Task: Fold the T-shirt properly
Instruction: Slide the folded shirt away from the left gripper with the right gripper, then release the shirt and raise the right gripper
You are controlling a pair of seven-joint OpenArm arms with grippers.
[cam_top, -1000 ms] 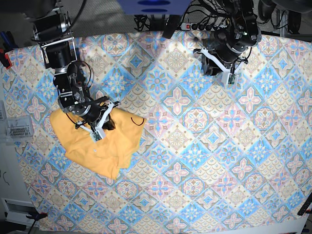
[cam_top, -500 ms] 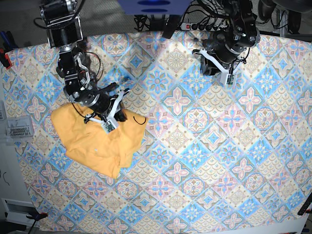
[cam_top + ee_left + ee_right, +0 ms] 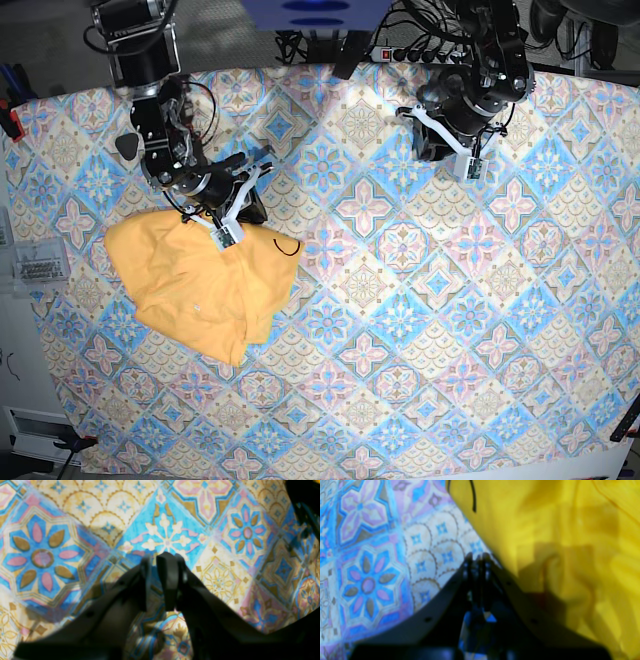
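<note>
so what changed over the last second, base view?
The right gripper moved up and to the view's right, from over the T-shirt's middle to its upper edge; it is shut with no fabric between its fingers. The shirt's top right part settled slightly flatter. The left gripper barely shifted, over the tile-patterned cloth and holding nothing. The shirt stays bunched at the same spot.

base: overhead, looks straight down, far off; takes in the whole patterned cloth point(image 3: 420, 300) and both arms.
left wrist: on the arm at base view's right, looks down along the left gripper point(image 3: 161, 580), close to the cloth, blurry.
right wrist: on the arm at base view's left, looks down past the right gripper point(image 3: 476, 563), very close, blurred.
shared: right wrist and base both show the t-shirt point(image 3: 557, 542) edge on the cloth; left wrist shares only cloth.
</note>
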